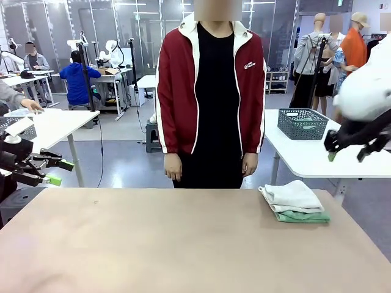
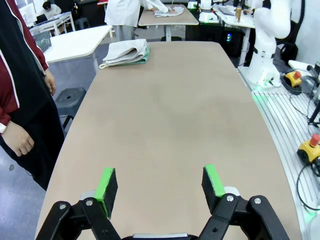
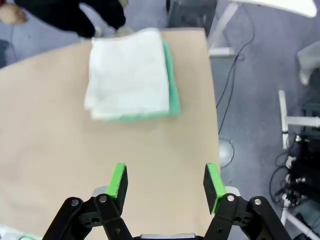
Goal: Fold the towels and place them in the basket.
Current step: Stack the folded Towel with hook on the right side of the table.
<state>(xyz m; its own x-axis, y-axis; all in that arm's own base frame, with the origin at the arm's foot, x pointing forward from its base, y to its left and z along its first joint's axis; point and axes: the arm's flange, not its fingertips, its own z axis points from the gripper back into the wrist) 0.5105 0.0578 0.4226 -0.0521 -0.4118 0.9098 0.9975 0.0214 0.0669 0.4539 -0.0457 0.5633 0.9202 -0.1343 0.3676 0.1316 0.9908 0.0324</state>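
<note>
Two folded towels lie stacked at the far right of the tan table, the cream-white towel [image 1: 292,195] on top of the mint green towel [image 1: 303,217]. In the right wrist view the white towel [image 3: 129,75] covers the green towel [image 3: 173,85], which shows along one edge. My right gripper [image 1: 346,154] [image 3: 165,181] hangs open and empty in the air above and to the right of the stack. My left gripper [image 1: 60,173] [image 2: 161,184] stands open at the table's left side, far from the towels [image 2: 125,52]. The dark lattice basket [image 1: 302,123] sits on a white table behind the stack.
A person in a red jacket [image 1: 211,91] stands at the far edge, hands down at the sides. The white side table [image 1: 317,162] with the basket is separated from the tan table [image 1: 183,244] by a gap. The stack lies close to the table's right edge.
</note>
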